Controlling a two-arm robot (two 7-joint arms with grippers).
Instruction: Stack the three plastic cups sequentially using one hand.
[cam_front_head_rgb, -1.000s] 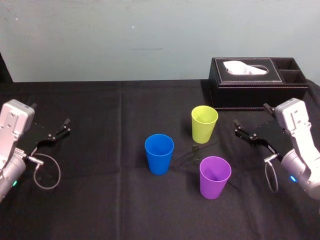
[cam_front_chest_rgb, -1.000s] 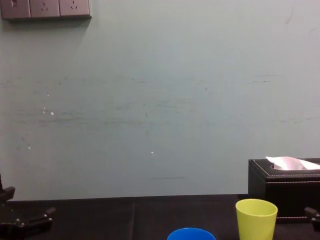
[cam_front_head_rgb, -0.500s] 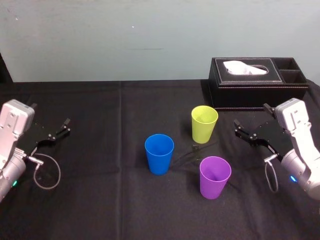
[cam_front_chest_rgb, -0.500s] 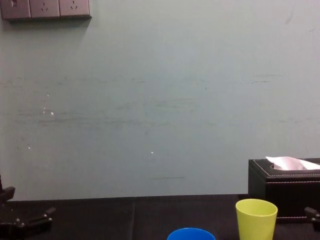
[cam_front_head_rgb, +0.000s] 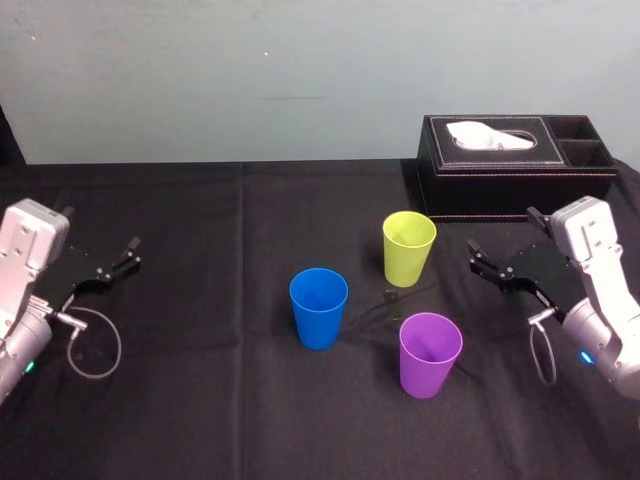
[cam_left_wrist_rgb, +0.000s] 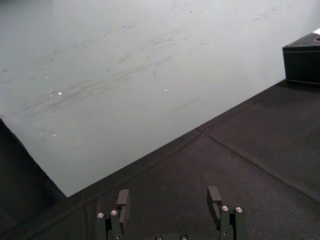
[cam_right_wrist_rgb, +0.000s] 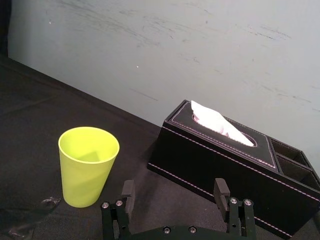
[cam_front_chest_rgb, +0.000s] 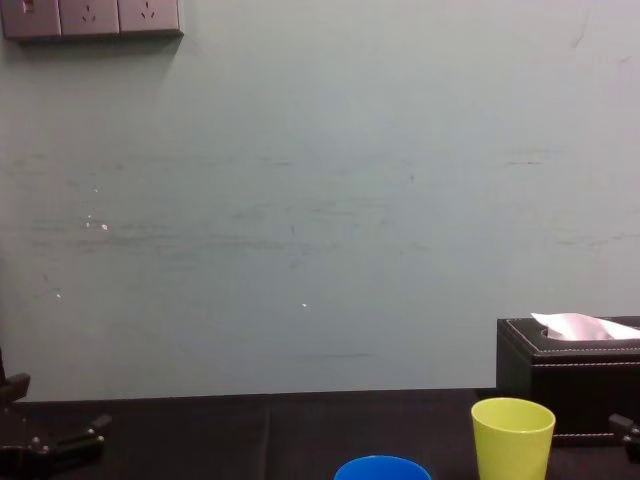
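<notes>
Three plastic cups stand upright and apart on the black cloth. The blue cup (cam_front_head_rgb: 319, 308) is at the centre, the yellow-green cup (cam_front_head_rgb: 409, 247) is behind it to the right, and the purple cup (cam_front_head_rgb: 430, 354) is nearest me on the right. My right gripper (cam_front_head_rgb: 502, 232) hovers open and empty to the right of the yellow-green cup (cam_right_wrist_rgb: 88, 165); the right wrist view shows its jaws (cam_right_wrist_rgb: 174, 188) spread wide with nothing between them. My left gripper (cam_front_head_rgb: 101, 228) is parked at the far left, open and empty (cam_left_wrist_rgb: 168, 196).
A black leather tissue box (cam_front_head_rgb: 515, 164) with a white tissue sits at the back right, just behind the right gripper. The black-clothed table (cam_front_head_rgb: 200, 400) ends at a pale wall. A small dark scrap (cam_front_head_rgb: 392, 294) lies between the cups.
</notes>
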